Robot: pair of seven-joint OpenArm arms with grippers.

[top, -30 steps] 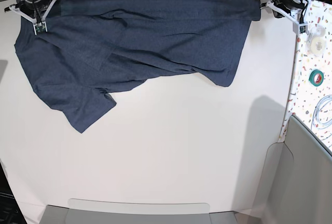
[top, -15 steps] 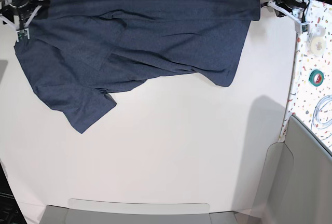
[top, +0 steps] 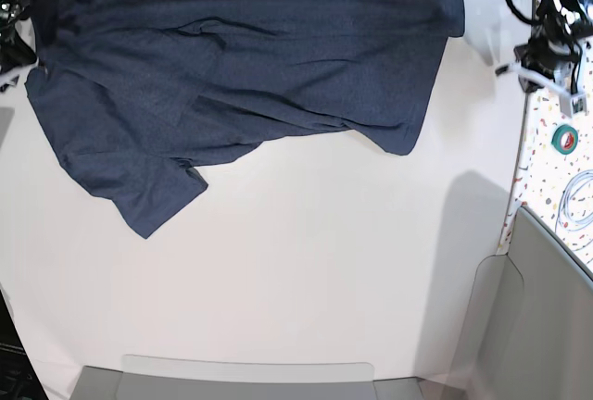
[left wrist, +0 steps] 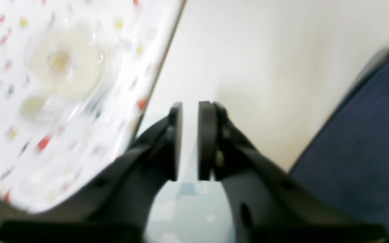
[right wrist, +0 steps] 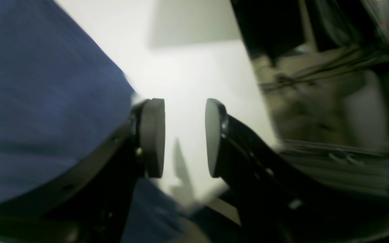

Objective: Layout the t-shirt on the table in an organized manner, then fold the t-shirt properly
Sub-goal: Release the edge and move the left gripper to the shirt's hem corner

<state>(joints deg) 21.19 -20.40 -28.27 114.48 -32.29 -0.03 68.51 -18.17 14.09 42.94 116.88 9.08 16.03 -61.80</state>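
Jaws on the left gripper (left wrist: 190,141) sit just a crack apart with nothing in them, bare table (left wrist: 265,60) behind and the t-shirt (left wrist: 360,141) off at 3 o'clock. Right wrist view: right gripper (right wrist: 185,138) gapes wider, empty too, shirt at 9 o'clock. Base view shows the shirt rumpled along the table's 12 o'clock edge, one white letter showing.
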